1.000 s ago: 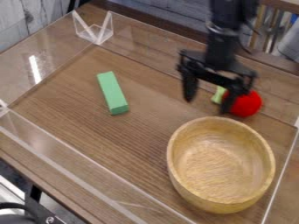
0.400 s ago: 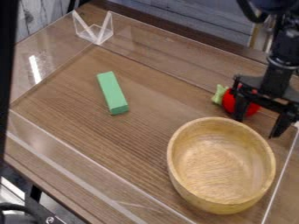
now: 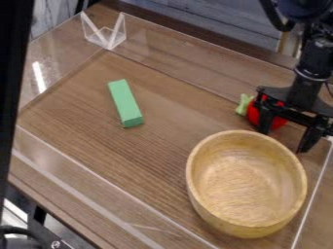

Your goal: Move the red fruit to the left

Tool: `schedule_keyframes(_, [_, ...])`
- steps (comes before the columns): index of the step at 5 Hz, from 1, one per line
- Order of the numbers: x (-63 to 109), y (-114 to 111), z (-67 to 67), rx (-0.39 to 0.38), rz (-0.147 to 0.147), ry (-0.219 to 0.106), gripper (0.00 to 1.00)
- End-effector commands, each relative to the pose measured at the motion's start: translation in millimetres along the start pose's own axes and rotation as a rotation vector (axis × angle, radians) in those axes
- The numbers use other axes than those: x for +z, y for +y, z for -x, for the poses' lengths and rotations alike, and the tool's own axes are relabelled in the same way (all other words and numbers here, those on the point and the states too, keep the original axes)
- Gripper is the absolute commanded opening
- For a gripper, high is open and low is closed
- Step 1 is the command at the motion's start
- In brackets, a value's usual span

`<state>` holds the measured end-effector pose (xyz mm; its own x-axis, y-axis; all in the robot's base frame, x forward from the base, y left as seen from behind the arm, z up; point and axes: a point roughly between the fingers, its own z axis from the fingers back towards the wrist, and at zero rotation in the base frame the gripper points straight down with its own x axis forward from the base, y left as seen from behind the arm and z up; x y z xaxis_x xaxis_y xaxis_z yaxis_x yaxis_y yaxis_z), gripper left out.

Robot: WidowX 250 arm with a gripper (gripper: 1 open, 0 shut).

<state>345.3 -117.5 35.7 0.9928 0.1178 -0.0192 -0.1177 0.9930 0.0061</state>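
My gripper (image 3: pixel 289 119) hangs pointing straight down above the far right edge of the wooden bowl (image 3: pixel 246 181), and its black fingers (image 3: pixel 314 135) stand spread wide apart, the left one in front of the red fruit (image 3: pixel 274 113) and the right one off to its right. The red fruit sits on the wooden table (image 3: pixel 92 156) just beyond the wooden bowl's far rim, close to it but not inside it, and I see its bright red body showing behind my left finger with a bit of green at its left side. I cannot tell whether either finger is touching the fruit; the jaws are clearly not pressed together on it. My arm (image 3: pixel 313 44) rises dark and upright from the gripper toward the top right corner. Taking the wooden bowl as my mark: it is a light, round, empty vessel in the lower right part of the table, standing upright. The green block (image 3: pixel 125 102) lies flat on the table well to the left of the bowl and somewhat farther back, its long side running diagonally. A clear plastic wall (image 3: pixel 39 156) borders the table, running along the left side far from the bowl and along the right side just beside it. A small clear folded stand (image 3: pixel 103 32) is at the far left corner, well apart from the bowl and beyond the green block.
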Motion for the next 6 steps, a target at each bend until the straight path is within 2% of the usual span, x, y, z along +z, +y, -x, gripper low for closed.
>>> schedule_keyframes(1, [16.9,6.5,-4.7,0.084,0.011,-0.060,1.00])
schedule_keyframes(3, [8.2,4.6,-14.8,0.006,-0.008,-0.085,1.00])
schedule_keyframes(5, [11.3,5.7,-33.0,0.207,-0.029,-0.112,1.00])
schedule_keyframes(6, [17.0,14.8,-28.0,0.181,-0.033,-0.133,1.00])
